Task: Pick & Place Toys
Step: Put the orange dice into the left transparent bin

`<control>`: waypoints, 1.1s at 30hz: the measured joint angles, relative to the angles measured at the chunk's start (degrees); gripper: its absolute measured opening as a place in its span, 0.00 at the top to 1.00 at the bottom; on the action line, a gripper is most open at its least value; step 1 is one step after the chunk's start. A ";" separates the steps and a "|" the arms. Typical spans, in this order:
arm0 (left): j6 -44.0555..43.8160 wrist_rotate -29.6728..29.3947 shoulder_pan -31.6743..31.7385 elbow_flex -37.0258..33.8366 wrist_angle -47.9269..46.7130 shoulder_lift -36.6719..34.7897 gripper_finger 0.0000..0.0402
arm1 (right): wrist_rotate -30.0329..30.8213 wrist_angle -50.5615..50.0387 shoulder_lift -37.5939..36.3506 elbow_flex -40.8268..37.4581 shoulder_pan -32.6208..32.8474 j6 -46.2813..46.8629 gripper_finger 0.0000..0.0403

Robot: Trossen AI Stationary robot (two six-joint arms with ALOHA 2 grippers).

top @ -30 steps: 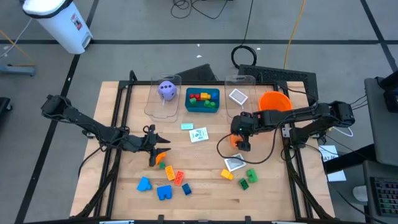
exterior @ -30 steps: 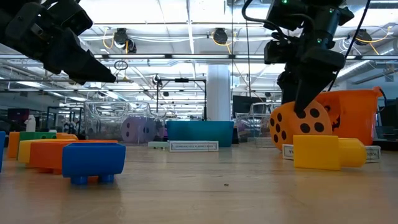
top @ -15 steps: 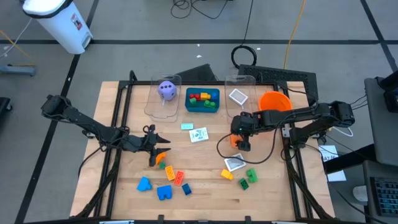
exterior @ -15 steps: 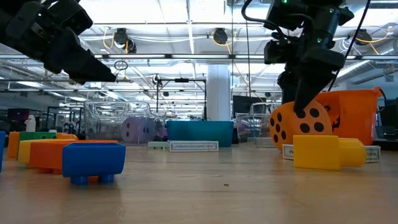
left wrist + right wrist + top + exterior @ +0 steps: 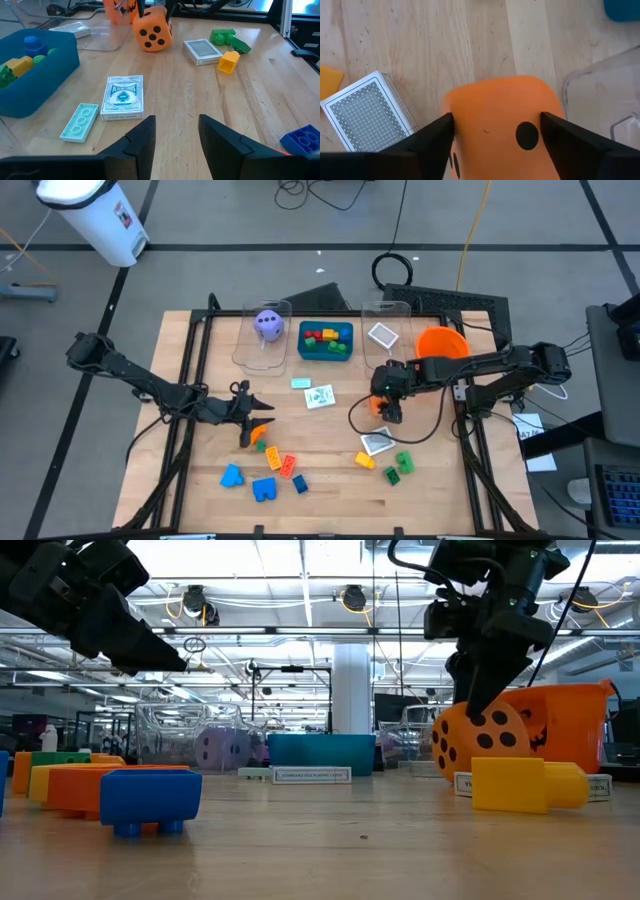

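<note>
Several toys are already sorted: in the high view a purple die [image 5: 267,324] sits in a clear bin [image 5: 262,352] at upper centre, small bricks fill the teal tray [image 5: 326,351] beside it, and one card [image 5: 382,334] lies in a second clear bin [image 5: 391,308] to the right. Much is left on the bench [image 5: 330,500]: blue bricks [image 5: 262,489], orange and red bricks [image 5: 282,464] at lower left, a yellow brick [image 5: 365,460] and green bricks [image 5: 399,465] at lower right, plus card packs [image 5: 320,396] near the middle. The right claw [image 5: 386,406], right of centre, straddles the orange die [image 5: 480,741], its fingers [image 5: 432,135] against both sides; whether the die rests on the bench or is just lifted I cannot tell. The left claw [image 5: 252,418], left of centre, hangs partly open and empty over the bench just above the orange bricks. Judging by this, the job is under halfway, with the orange die probably bound for the bin with the purple one.
</note>
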 joint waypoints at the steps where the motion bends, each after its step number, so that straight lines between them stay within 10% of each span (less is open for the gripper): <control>1: 0.00 0.00 0.00 0.00 0.00 0.00 0.62 | 0.02 -0.08 0.00 0.00 0.00 0.00 0.35; 33: 0.20 -0.03 0.11 0.01 0.27 0.00 0.62 | -0.63 3.36 -5.79 -0.20 -0.02 -0.46 0.83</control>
